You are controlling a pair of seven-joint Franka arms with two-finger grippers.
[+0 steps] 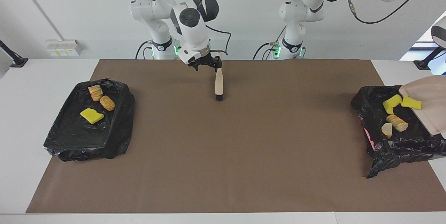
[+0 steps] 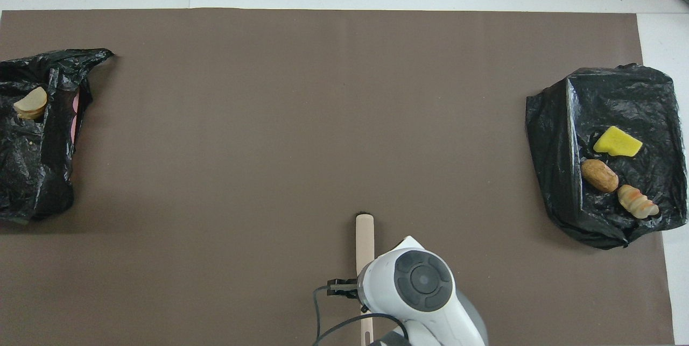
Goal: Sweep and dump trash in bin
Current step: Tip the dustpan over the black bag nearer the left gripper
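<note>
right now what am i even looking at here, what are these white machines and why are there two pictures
These are two white robot arms at a table covered in brown paper. One picture is taken from across the table, facing the arms. The other looks down from above their end.

The right hand is open, above the handle end of a brush that lies on the paper. The left hand is out of the picture, but the arm seems to hold a dustpan tipped over a black-bagged bin. Four scraps, yellow sponge and bread-like bits, are going into the bin, one still at the dustpan's edge. A second bagged tray at the right arm's end holds three more bits.
</note>
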